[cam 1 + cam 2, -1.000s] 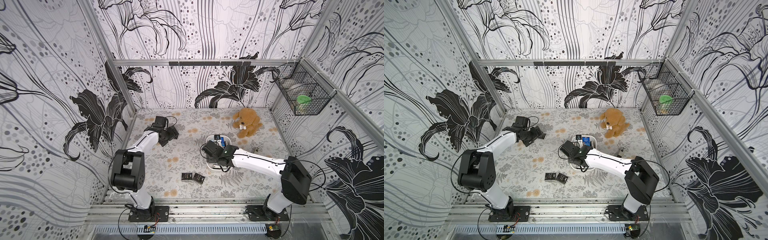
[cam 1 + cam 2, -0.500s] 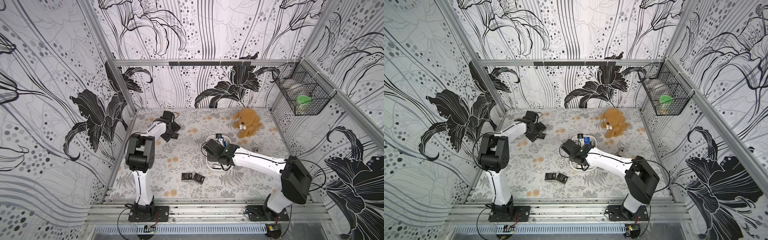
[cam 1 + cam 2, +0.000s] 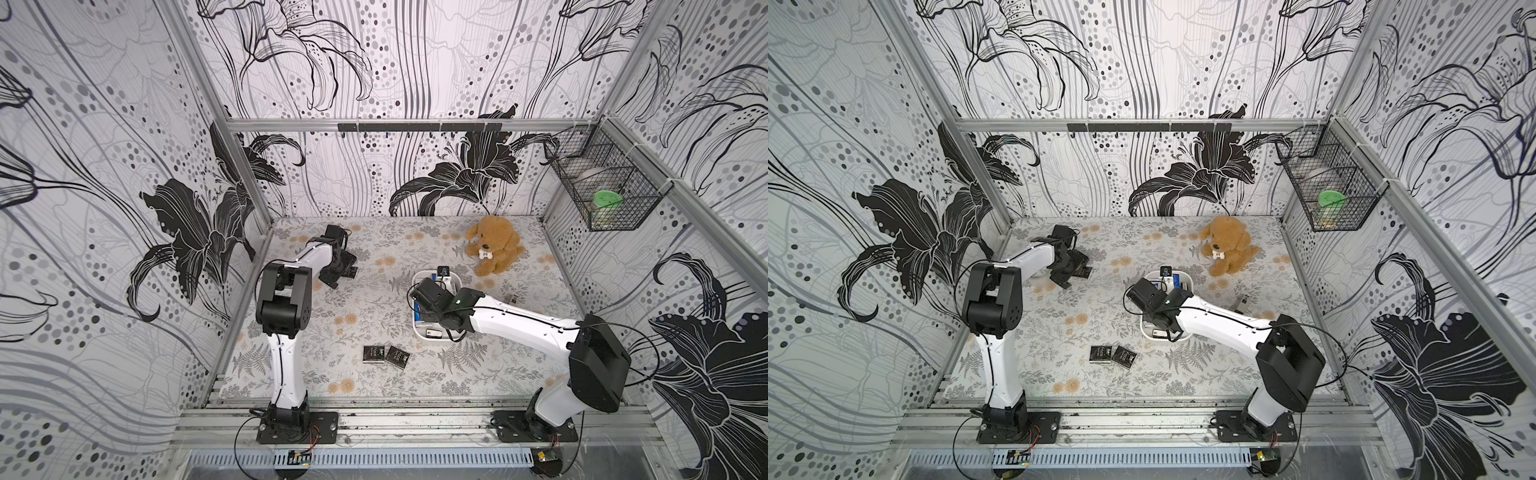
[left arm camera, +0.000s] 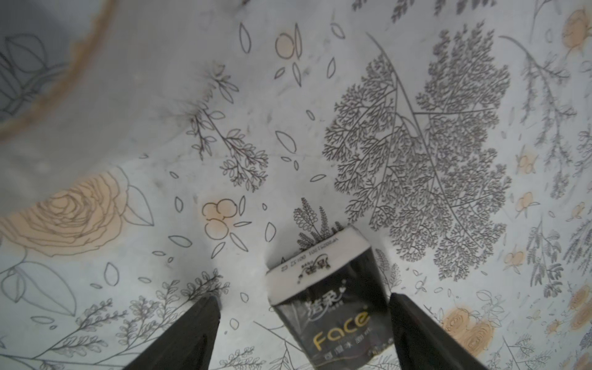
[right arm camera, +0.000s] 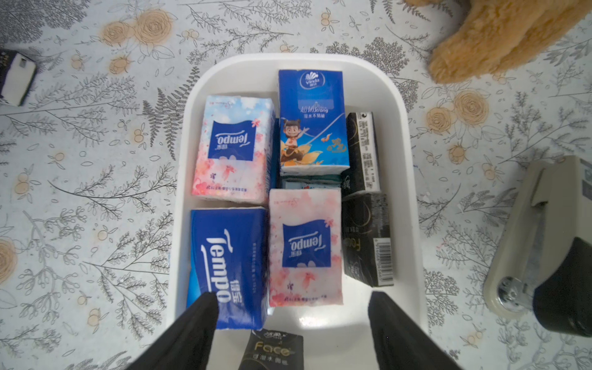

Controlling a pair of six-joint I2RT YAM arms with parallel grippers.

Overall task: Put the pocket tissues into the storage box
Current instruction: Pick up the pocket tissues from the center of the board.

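Observation:
The white storage box [image 3: 416,328] [image 5: 407,179] sits mid-table and holds several pocket tissues: dark blue, pink-white and black. My right gripper [image 5: 292,295] [image 3: 430,299] hangs open over its near end; a black packet [image 5: 272,350] lies on the box floor between the fingers, untouched. At the far left, my left gripper [image 4: 304,298] [image 3: 343,270] is open and low over the cloth. A black packet [image 4: 333,304] [image 3: 352,272] lies flat between its fingers, closer to one of them. Two more black packets [image 3: 372,354] [image 3: 397,356] lie side by side near the front.
A brown plush dog [image 3: 494,245] sits behind the box on the right. A grey and black stapler [image 5: 544,243] [image 3: 514,298] lies to the right of the box. A black wire basket [image 3: 602,187] hangs on the right wall.
The left arm has straightened upright at its base, and its gripper has shifted slightly right onto the far-left black packet. The right gripper has stayed over the box.

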